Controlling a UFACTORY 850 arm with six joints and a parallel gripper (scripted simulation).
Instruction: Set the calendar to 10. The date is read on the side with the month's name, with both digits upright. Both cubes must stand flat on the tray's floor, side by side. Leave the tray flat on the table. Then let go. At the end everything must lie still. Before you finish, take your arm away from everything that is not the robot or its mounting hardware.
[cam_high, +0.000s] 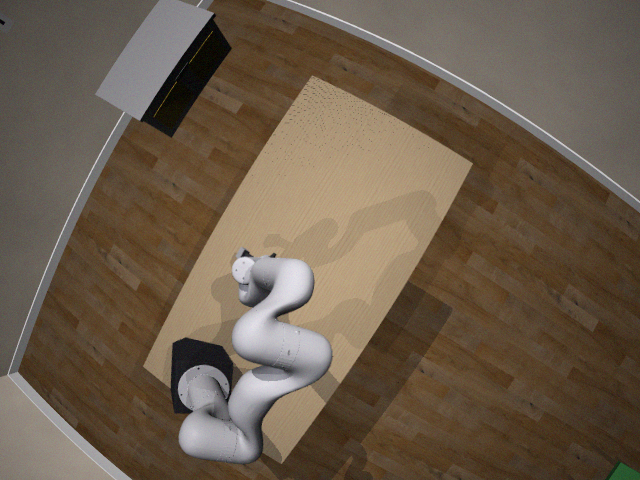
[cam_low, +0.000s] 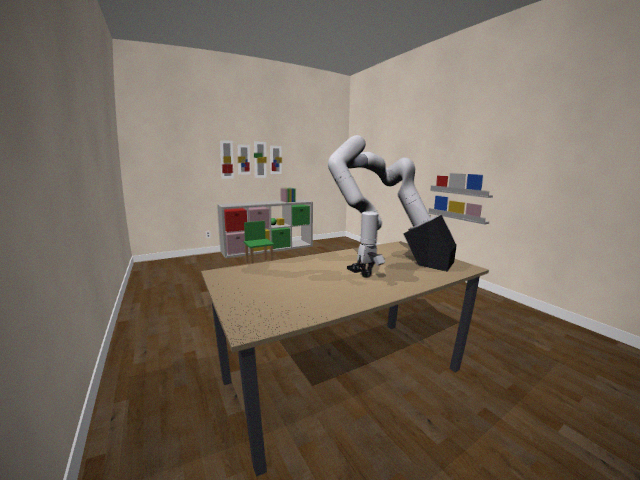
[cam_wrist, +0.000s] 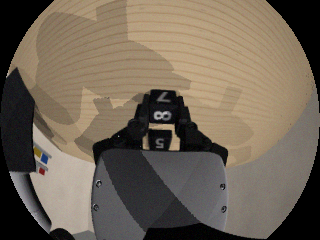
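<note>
In the wrist view my gripper (cam_wrist: 162, 103) is shut on a dark number cube (cam_wrist: 162, 120). The cube shows white digits: a 7 on the far face and an 8 on the face towards the camera; the other cube, below it in the picture, shows a 5. The cube hangs just above the tan table top. In the exterior view the gripper (cam_low: 364, 268) points straight down close over the table near the arm's black base (cam_low: 430, 242). In the top view the arm covers the gripper (cam_high: 254, 255), and the cube is hidden. The tray is not in sight in any view.
The black base block (cam_high: 199, 369) stands at the table's far end. A shelf unit (cam_low: 265, 227) and a green chair (cam_low: 256, 238) stand by the far wall. A dark cabinet (cam_high: 170, 67) stands off the table.
</note>
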